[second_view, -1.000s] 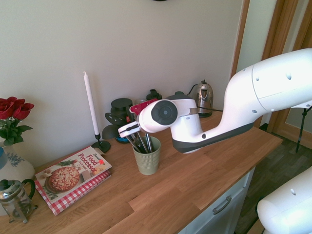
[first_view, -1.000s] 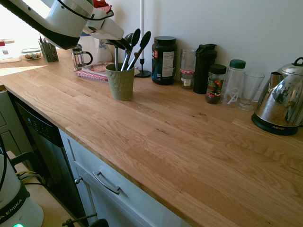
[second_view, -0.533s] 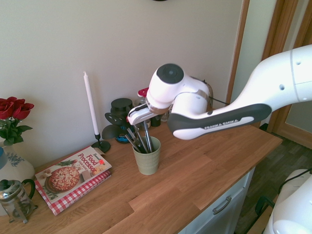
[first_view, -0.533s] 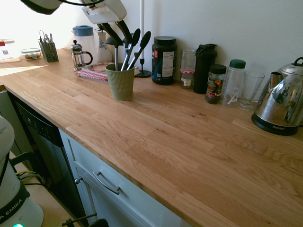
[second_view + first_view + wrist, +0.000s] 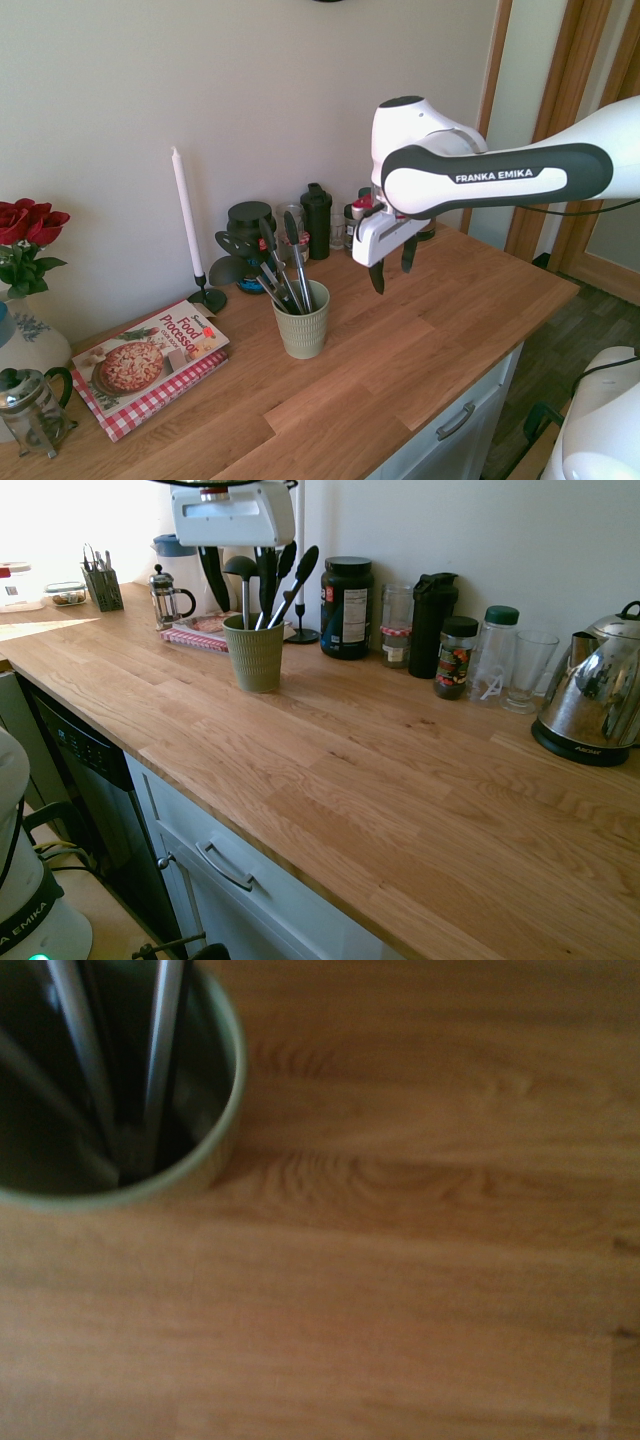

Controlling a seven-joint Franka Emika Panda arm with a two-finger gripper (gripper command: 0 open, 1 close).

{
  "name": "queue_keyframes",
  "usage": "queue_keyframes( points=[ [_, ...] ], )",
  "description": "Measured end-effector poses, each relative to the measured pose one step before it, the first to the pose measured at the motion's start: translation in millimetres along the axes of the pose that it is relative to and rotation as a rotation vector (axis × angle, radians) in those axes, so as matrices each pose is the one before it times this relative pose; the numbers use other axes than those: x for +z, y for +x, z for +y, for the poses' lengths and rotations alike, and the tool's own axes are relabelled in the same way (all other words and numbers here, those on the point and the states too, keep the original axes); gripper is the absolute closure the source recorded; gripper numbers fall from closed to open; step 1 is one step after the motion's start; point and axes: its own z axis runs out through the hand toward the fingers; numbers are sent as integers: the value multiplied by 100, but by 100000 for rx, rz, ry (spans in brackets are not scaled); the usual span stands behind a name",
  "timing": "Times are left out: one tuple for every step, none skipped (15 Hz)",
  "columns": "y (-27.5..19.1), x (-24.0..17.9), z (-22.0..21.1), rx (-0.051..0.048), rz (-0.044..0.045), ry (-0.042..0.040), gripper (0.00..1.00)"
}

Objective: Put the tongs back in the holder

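One wooden counter (image 5: 400,800) carries everything, with one steel kettle (image 5: 600,680) nearest along the wall, cut off by the first exterior view's right edge. One green ribbed holder (image 5: 256,660) stands upright, and the tongs (image 5: 297,250) are inside it, two silver arms with black tips leaning out above its rim. At least two dark spoon-like utensils (image 5: 228,270) share the cup; they overlap, so an exact count is hard, and the wrist view is blurred. The one gripper (image 5: 392,272) is released, its two fingers spread with nothing between them, clear of the cup. Along the wall stand one drinking glass (image 5: 529,670), one green-lidded bottle (image 5: 494,655), one dark-lidded jar (image 5: 456,660), one black shaker (image 5: 433,630) and one black tub (image 5: 347,610). Farther off are one white candle (image 5: 186,212) in a black stand, a food processor cookbook (image 5: 150,365), one French press (image 5: 165,602) and one blue-lidded jug (image 5: 178,558), partly hidden. Farthest is one dark caddy (image 5: 103,588) of cutlery, its pieces too small to count.
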Motion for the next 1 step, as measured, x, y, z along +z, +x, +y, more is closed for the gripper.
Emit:
queue_keyframes(
  points=[
    [-373, 696, 228, -950, -977, -1471, 0]
  ],
)
